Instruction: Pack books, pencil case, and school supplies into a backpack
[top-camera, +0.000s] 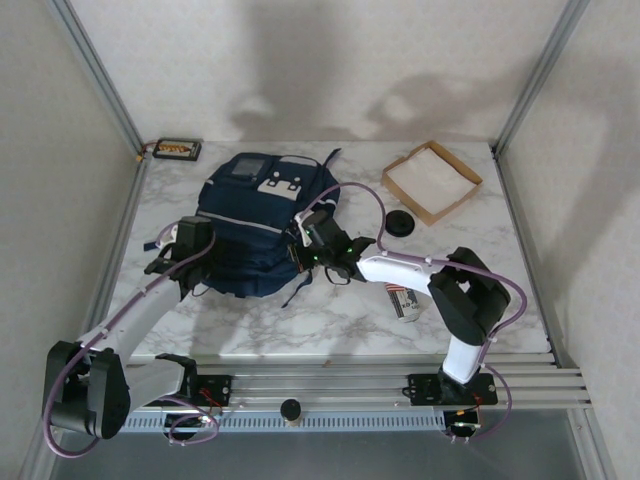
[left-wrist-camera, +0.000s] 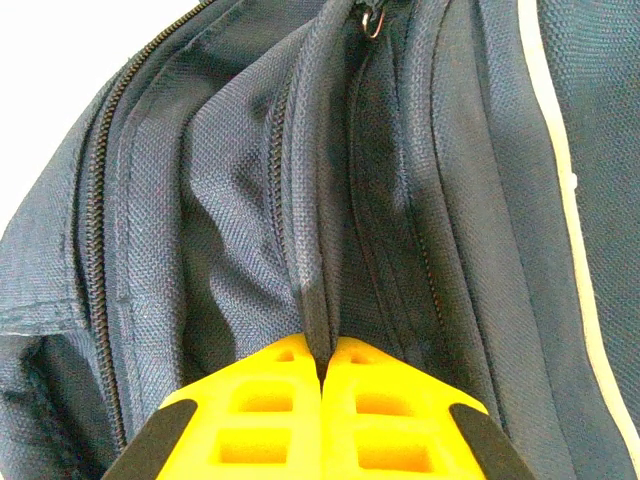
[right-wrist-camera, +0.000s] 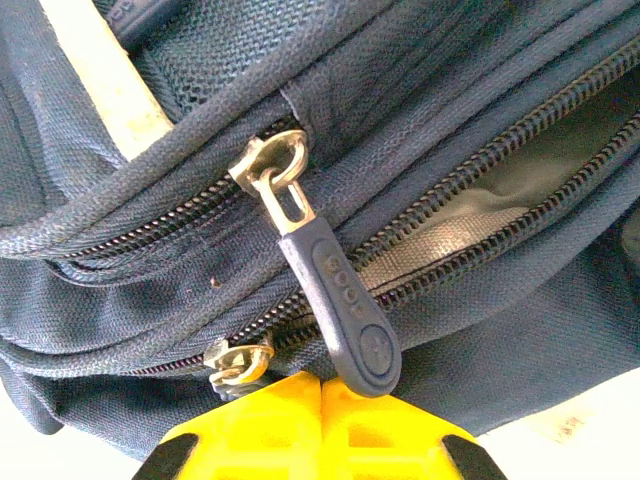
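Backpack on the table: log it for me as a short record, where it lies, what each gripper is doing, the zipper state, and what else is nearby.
backpack: navy blue fabric backpack, lying on the marble table
left gripper: shut, pinching a fold of the backpack's fabric
right gripper: shut, at the backpack's side beside a blue rubber zipper pull; whether it grips the pull is unclear
zipper: one compartment partly open, grey lining showing
nearby: shallow cardboard tray, black round disc
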